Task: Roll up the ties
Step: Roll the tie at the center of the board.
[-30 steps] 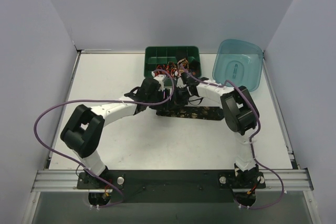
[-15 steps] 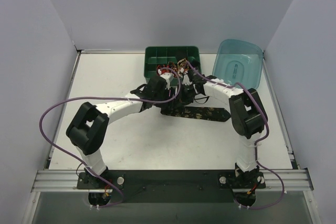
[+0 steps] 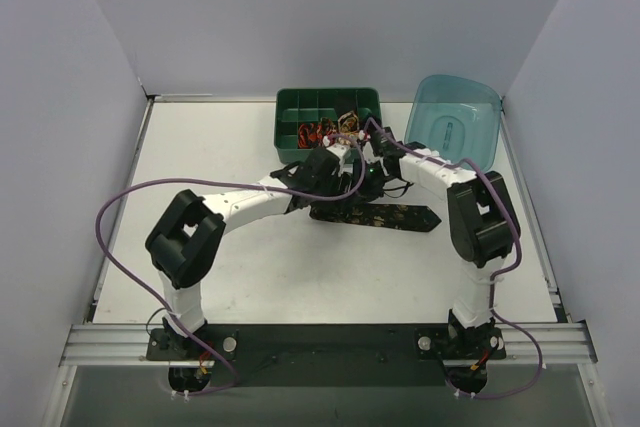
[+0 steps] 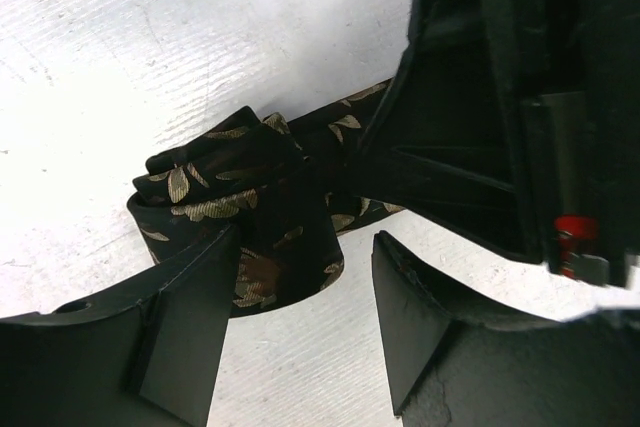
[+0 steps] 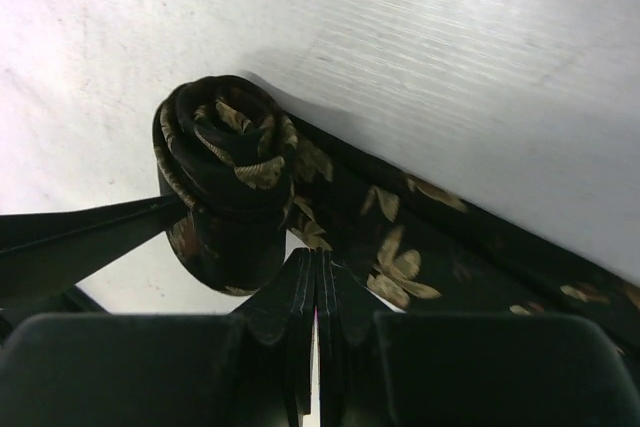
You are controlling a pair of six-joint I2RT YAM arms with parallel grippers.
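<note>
Top view evenly lit, bright, shadows soft. Glare washes the table in both wrist views; near foreground dark, slightly blurred.

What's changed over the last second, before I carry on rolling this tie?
The left end effector and right end effector both moved to the right, along the tie; the flat tail of the tie slid slightly right. Nothing grabbed or released: left open at the coil, right shut. Tray and teal tub stayed put.
</note>
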